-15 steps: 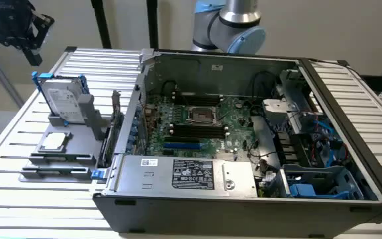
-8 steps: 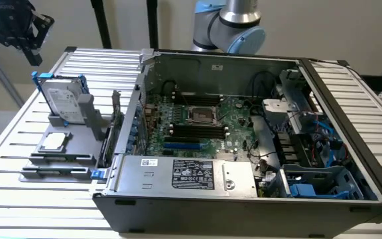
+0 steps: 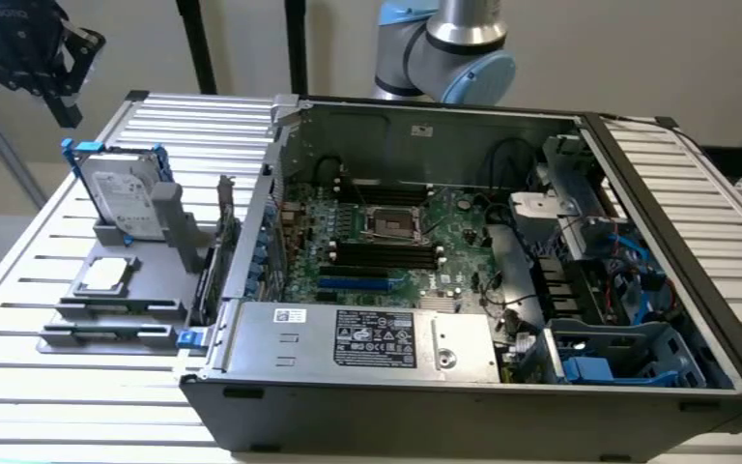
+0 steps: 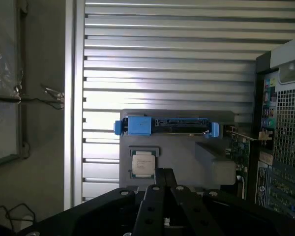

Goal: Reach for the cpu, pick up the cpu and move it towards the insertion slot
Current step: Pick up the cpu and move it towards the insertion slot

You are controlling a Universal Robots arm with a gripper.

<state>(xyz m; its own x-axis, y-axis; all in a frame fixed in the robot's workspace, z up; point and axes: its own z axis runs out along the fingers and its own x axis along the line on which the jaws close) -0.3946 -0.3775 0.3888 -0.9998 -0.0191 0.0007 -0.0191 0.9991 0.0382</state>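
Observation:
The cpu [image 3: 105, 274] is a small silvery square chip lying flat in a grey holder [image 3: 88, 333] on the slatted table, at the exterior view's left. In the wrist view the cpu [image 4: 142, 163] lies just beyond the black gripper [image 4: 165, 173]. The gripper [image 3: 34, 50] hangs high above the grey holder, well clear of the cpu and holding nothing. The insertion slot [image 3: 390, 223], a silver-framed square socket with a dark centre, sits on the green board inside the open computer case [image 3: 345, 401].
An upright silver hard drive [image 3: 127, 198] with a blue bracket [image 4: 137, 126] stands just behind the cpu on the same holder. Black memory slots [image 3: 378, 256], cables [image 3: 520, 155] and a power supply [image 3: 371, 338] crowd the case. The slatted metal table [image 3: 36, 290] surrounds everything.

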